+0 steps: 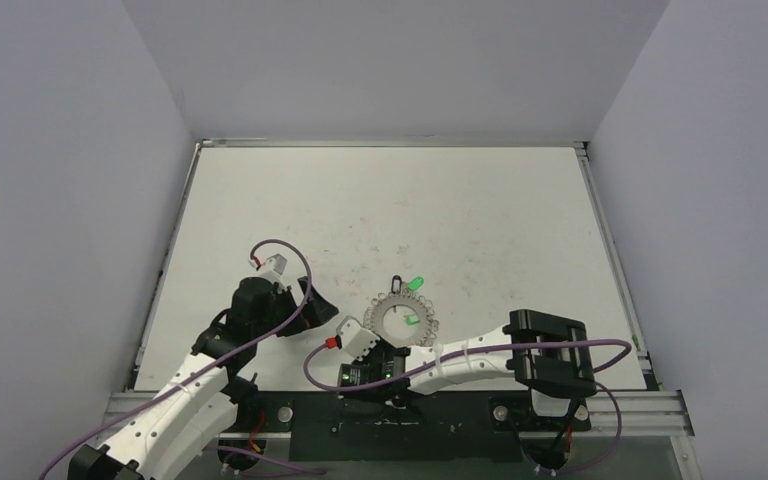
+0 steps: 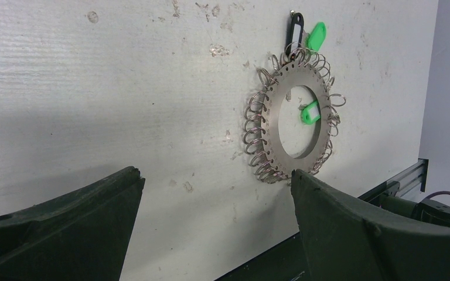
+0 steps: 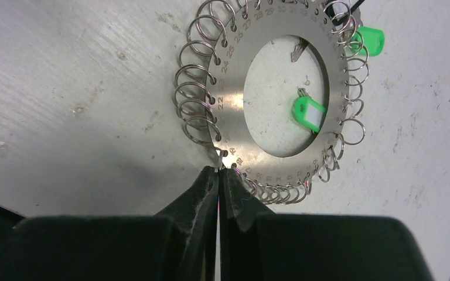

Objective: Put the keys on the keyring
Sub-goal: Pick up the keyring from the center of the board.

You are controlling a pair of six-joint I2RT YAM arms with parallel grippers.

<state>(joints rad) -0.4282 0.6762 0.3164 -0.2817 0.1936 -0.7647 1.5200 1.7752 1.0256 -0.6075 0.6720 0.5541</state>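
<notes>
At the bottom centre of the right wrist view, the right hand [image 3: 218, 172] has its fingers pressed together, tips touching the near rim of the keyring [image 3: 234, 76], which lies flat on the desk [image 3: 64, 88] straight ahead; whether they nip a wire loop I cannot tell. A green key [image 3: 308, 114] rests in its hollow, a black key [image 2: 295, 29] at the far rim. The left hand [image 2: 214, 172], spread wide, is farther off.

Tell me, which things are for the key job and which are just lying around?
For the job: keyring; green key inside its hole; second green key and black key at its far rim; right gripper, closed at the rim.
Just lying about: nothing loose, only the stained table and purple cables.
</notes>
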